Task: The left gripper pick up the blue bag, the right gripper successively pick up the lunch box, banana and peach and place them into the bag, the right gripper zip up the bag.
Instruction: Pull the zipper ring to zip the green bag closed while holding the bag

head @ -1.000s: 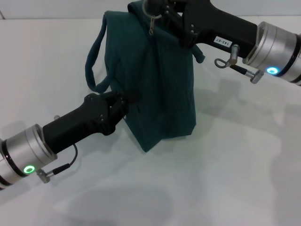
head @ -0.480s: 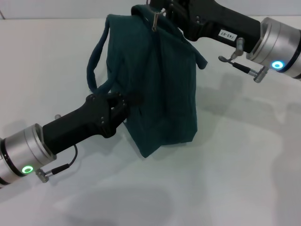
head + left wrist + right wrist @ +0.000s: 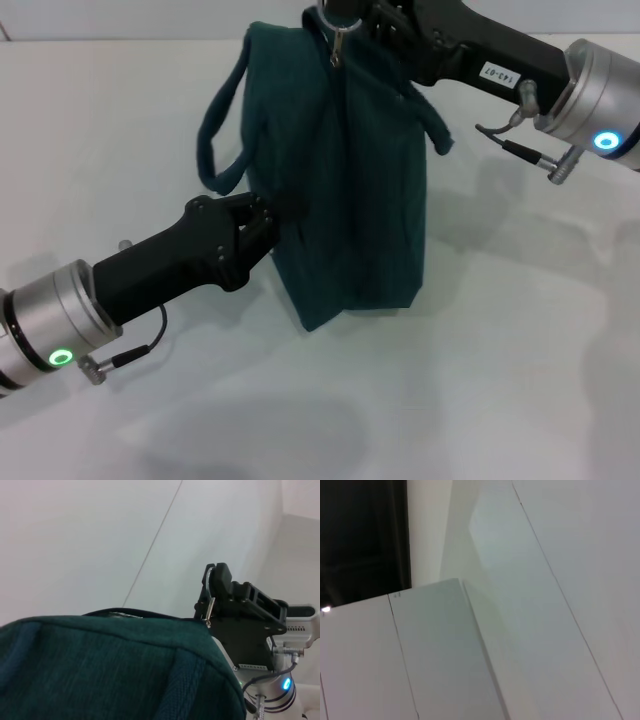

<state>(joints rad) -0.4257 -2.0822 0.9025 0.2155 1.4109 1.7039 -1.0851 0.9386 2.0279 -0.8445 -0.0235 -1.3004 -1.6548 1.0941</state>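
One bag (image 3: 350,190) stands on the counter (image 3: 480,380). Left tool (image 3: 262,222) pinches its side; right tool (image 3: 345,12) pinches its zip ring (image 3: 338,48).

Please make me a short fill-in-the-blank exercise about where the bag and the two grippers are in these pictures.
1. The blue bag stands on a ____ table.
2. The left gripper touches the bag's ____.
3. The right gripper is at the bag's ____, by the metal zip pull.
4. One loop ____ hangs toward the left arm.

Missing words: white; side; top; handle
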